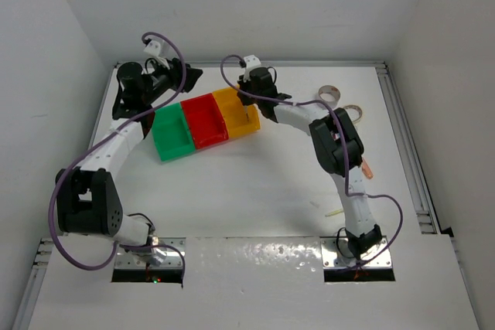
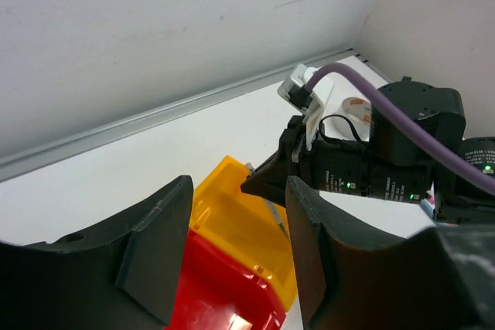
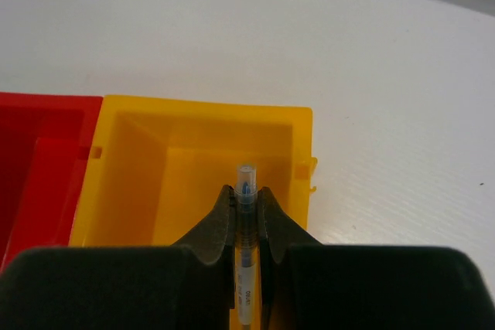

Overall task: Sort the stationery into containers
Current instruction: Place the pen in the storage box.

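Two arms reach across a white table [image 1: 255,191] toward a joined row of bins, green [image 1: 172,135], red [image 1: 205,123] and yellow [image 3: 205,103], set slantwise near the far edge, where both arms can get at them.

The left claw [image 2: 240,206] hangs just past the red and yellow bins with its jaws half parted and nothing between them, so it appears free for another pick.

The right claw [image 3: 246,202] is pinched tight on a thin clear pen [image 3: 246,179], gripped along its shaft so the capped tip juts down over the yellow bin's open middle. The hold looks chosen to let the pen fall lengthwise into that compartment once the jaws part; it is not yet inside.

Much stationery waits outside the bins. Two tape rolls, one grey-white [image 1: 329,93] and one tan [image 1: 353,111], lie just beside each other to the right of the yellow bin, within the right arm's reach. A pink stick [image 1: 366,168] sits by that arm's forearm, and a pale stick [image 1: 334,211] lies near its base (what the bins already contain is too small to tell from above).
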Controlling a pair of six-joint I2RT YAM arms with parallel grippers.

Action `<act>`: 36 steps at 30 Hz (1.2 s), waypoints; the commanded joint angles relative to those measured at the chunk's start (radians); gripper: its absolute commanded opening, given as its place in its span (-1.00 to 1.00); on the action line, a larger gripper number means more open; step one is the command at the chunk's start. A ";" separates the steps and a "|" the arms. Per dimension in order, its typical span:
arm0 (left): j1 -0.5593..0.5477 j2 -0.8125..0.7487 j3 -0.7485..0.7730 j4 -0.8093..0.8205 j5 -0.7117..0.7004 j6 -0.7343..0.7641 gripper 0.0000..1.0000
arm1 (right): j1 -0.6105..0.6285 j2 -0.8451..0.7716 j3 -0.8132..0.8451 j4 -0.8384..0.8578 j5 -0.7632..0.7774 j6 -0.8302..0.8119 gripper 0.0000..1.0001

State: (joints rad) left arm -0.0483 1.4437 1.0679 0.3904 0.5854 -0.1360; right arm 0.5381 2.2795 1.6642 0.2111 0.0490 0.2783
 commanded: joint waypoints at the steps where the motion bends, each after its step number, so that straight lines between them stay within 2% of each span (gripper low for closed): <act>1: 0.018 -0.051 -0.020 -0.002 -0.041 0.029 -0.01 | 0.023 0.020 0.069 0.002 0.032 -0.037 -1.00; 17: 0.045 -0.048 -0.045 0.044 -0.071 0.038 -0.01 | 0.054 0.084 0.105 -0.044 0.089 -0.068 -0.97; 22: 0.047 -0.040 -0.046 0.059 -0.075 0.044 -0.01 | 0.060 0.087 0.098 -0.053 0.086 -0.077 -0.88; 29: 0.048 -0.036 -0.046 0.084 -0.091 0.052 -0.01 | 0.065 0.081 0.081 -0.055 0.078 -0.085 -0.57; 36: 0.048 -0.035 -0.048 0.096 -0.101 0.062 -0.01 | 0.066 0.074 0.085 -0.045 0.061 -0.074 -0.53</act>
State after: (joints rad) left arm -0.0154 1.4284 1.0245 0.4294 0.4923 -0.0879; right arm 0.5964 2.3577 1.7374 0.1421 0.1223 0.2081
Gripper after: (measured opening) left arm 0.496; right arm 0.231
